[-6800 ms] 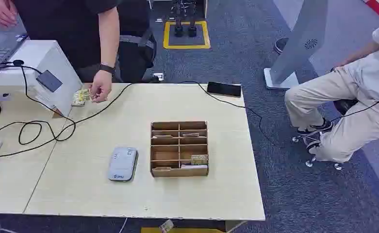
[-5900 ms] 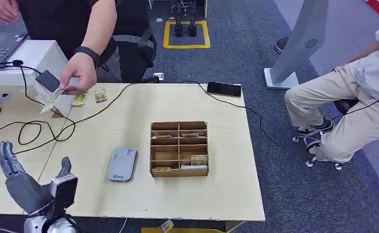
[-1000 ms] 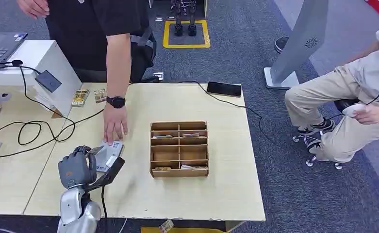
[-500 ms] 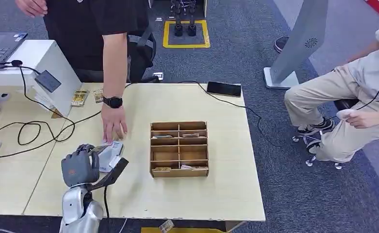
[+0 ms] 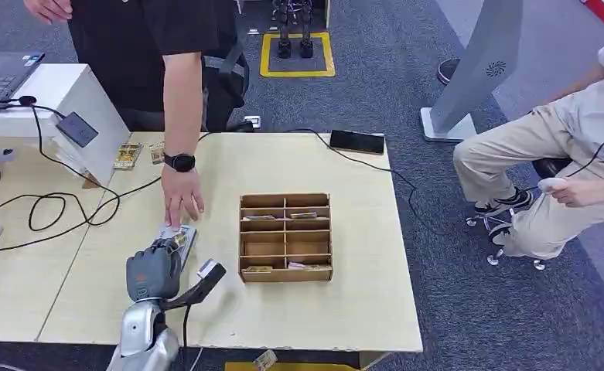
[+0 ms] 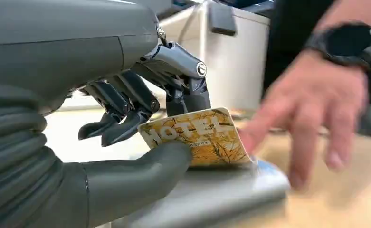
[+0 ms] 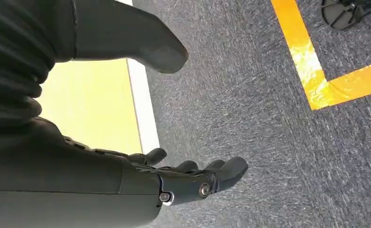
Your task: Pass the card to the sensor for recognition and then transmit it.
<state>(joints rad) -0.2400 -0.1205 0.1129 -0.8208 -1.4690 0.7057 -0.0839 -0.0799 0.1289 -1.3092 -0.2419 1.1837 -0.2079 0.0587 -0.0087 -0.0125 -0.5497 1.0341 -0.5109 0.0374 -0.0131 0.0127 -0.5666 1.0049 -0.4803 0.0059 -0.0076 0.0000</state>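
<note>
Card: one, held tilted over sensor, long axis running from thumb toward person's hand. Left hand: pinching card between thumb and fingers, over tabletop. Right hand: hanging above carpet, fingers loosely spread, holding nothing. Organizer: one, beside sensor.

Left hand pinching, right hand slack

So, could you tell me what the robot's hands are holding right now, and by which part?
The left hand pinches a yellow card by one end, thumb beneath and fingers above, over the grey sensor. The right hand holds nothing.
</note>
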